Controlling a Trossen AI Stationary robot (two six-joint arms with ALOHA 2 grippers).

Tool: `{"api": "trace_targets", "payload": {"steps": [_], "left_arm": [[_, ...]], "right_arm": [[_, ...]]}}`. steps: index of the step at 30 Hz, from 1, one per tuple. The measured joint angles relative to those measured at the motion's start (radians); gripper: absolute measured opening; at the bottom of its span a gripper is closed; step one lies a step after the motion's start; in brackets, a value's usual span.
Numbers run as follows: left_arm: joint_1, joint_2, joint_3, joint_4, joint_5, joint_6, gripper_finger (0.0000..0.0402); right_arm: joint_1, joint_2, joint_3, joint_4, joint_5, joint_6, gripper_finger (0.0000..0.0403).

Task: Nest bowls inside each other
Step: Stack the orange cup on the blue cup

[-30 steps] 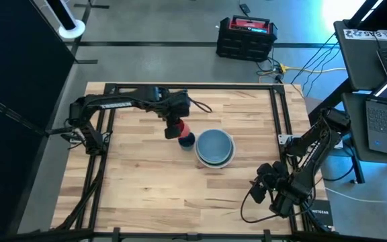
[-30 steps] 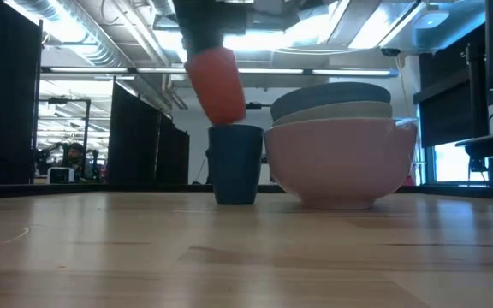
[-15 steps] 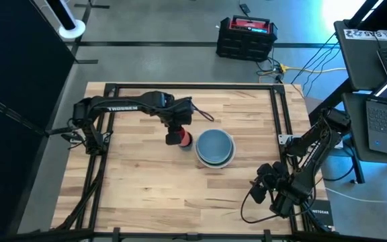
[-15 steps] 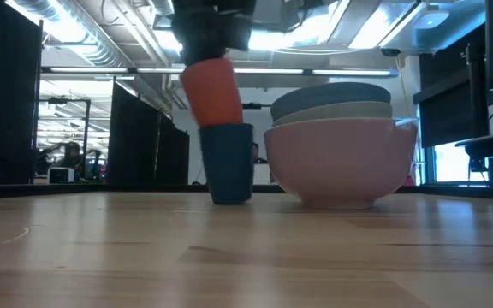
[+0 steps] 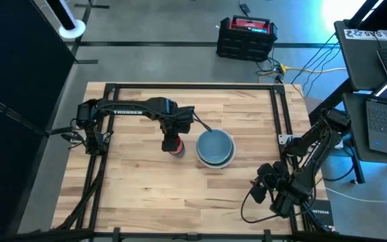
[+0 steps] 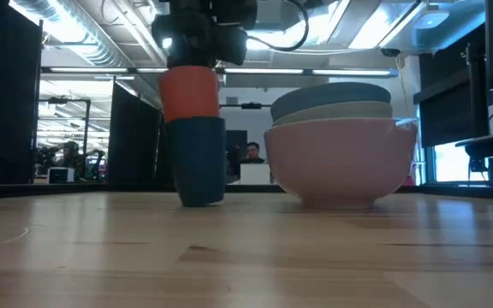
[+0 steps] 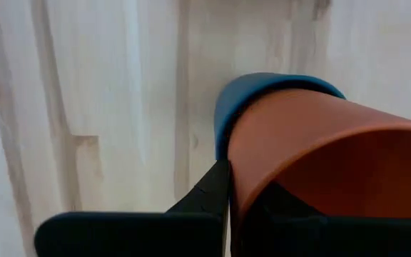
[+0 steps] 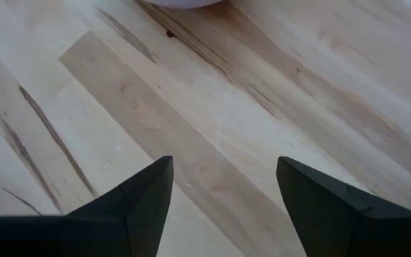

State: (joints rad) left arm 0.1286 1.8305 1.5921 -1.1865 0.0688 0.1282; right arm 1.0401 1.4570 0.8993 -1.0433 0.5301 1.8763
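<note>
A tiny red bowl point(image 6: 189, 92) stands upright with its lower part inside a tiny navy bowl point(image 6: 198, 158), and the navy bowl stands on the table. My left gripper point(image 5: 174, 138) is right above them, pointing down and shut on the red bowl. To their right stands a stack of wide bowls point(image 5: 215, 148), with a light blue bowl point(image 6: 332, 94) on top, a pale grey one below it and a pink one point(image 6: 336, 162) at the bottom. My right gripper point(image 8: 223, 200) hangs open over bare wood near the table's right near corner point(image 5: 267, 188). My left gripper pinches the red bowl's wall at its rim point(image 7: 235, 187), with one finger point(image 7: 209, 194) outside and the other inside the bowl. The fingers come from above, pointing down. The red bowl is upright, and its lower part sits in the navy bowl's mouth point(image 7: 259, 87).
The wide stack stands close to the right of the two tiny bowls. Bare wood point(image 5: 140, 181) lies to their left and near side. A black rail frame point(image 5: 193, 87) runs around the table's edges. A person point(image 6: 251, 154) sits in the room beyond.
My left gripper has come down and toward the table's near-left, and has tipped the slanted red bowl upright. The red bowl has sunk into the navy bowl. The navy bowl has slid along the table to the left, away from the wide stack.
</note>
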Motion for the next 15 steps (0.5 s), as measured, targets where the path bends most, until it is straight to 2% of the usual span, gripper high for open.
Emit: {"api": "trace_targets", "payload": {"steps": [15], "left_arm": [[-0.002,0.000,0.000,0.068,0.004,0.006,0.0000]], "right_arm": [[0.000,0.000,0.000,-0.004,0.000,0.000,0.0237]]}}
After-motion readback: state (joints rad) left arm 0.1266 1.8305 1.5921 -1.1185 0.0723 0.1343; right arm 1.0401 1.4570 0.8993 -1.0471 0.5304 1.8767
